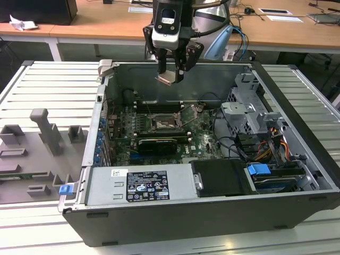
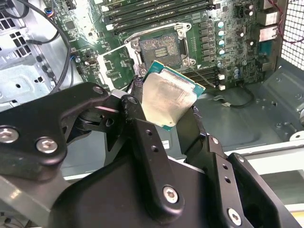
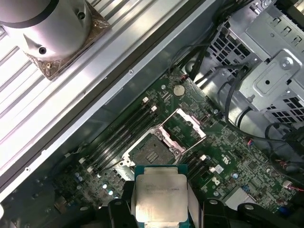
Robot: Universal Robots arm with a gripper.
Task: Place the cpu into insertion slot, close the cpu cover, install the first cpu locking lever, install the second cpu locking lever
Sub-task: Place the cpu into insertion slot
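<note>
My gripper (image 1: 170,74) hangs over the open computer case, shut on the cpu (image 1: 166,78), a small square chip with a silvery top and green edge. In the second wrist view the cpu (image 2: 168,99) (image 3: 159,194) sits tilted between the black fingers (image 2: 138,124). Well below it on the green motherboard lies the insertion slot (image 1: 162,123) (image 2: 159,47) (image 3: 149,149), its dark pin field bare. The cpu cover (image 1: 192,113) (image 2: 110,65) (image 3: 186,124), a silvery frame with a square window, stands swung open beside the slot.
Long memory slots (image 1: 159,105) run behind the socket, and a black graphics card (image 1: 156,144) lies in front. A grey drive cage (image 1: 249,111) with cables is at the exterior view's right, the power supply (image 1: 141,186) in front. A grey fixture plate (image 1: 37,154) lies outside, left of the case.
</note>
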